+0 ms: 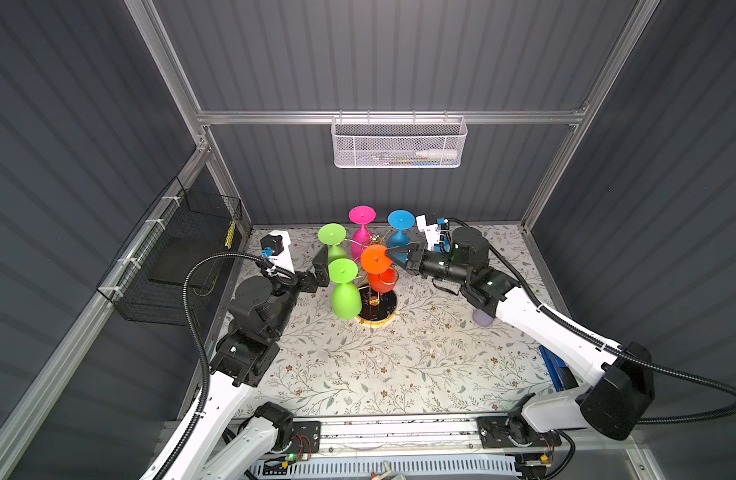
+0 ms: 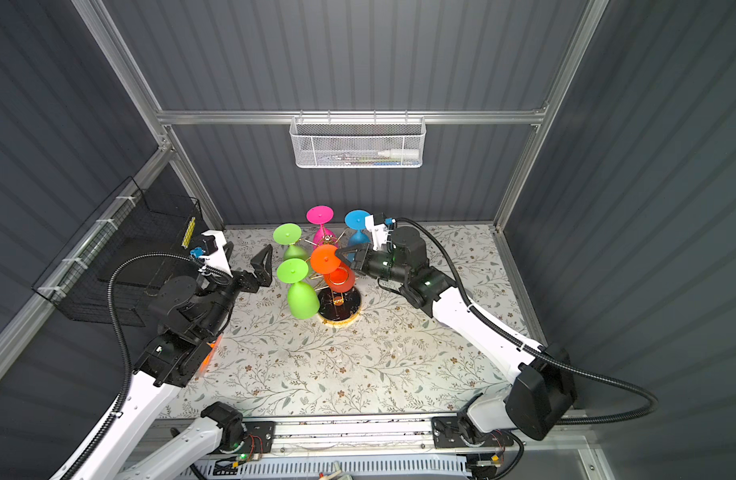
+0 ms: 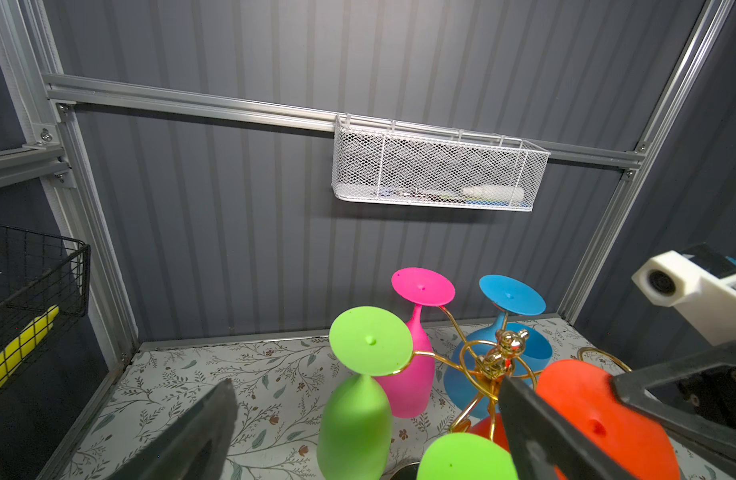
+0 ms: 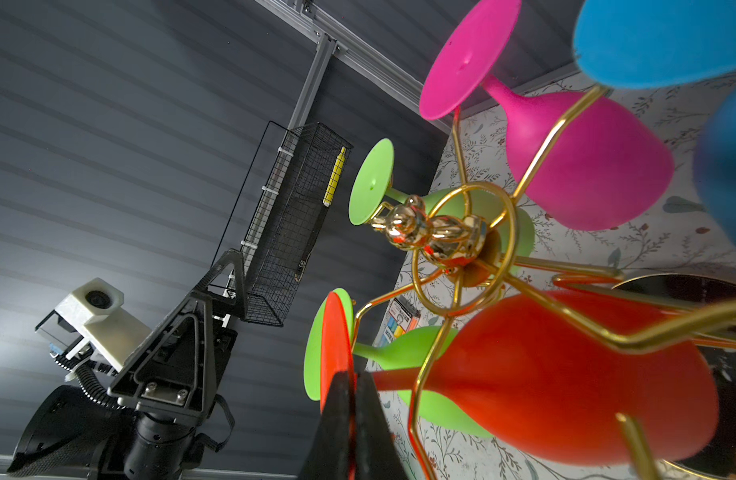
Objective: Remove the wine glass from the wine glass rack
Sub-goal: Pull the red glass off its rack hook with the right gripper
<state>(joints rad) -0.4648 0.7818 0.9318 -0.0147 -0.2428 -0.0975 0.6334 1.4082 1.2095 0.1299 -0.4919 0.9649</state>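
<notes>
Your right end effector (image 1: 389,252) is clamped shut on the foot rim of the orange wine glass (image 1: 374,258). That glass hangs upside down on the rack (image 1: 386,309), in front of its post. Your left end effector (image 2: 249,249) is wide open and empty, just left of the rack, above the counter (image 1: 399,365).

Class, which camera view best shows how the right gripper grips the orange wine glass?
The right wrist view: the right gripper is shut on the foot rim of the orange wine glass, seen edge-on. Both top views show only its tip meeting the foot; the left wrist view shows the foot's face, the pinch hidden.
</notes>
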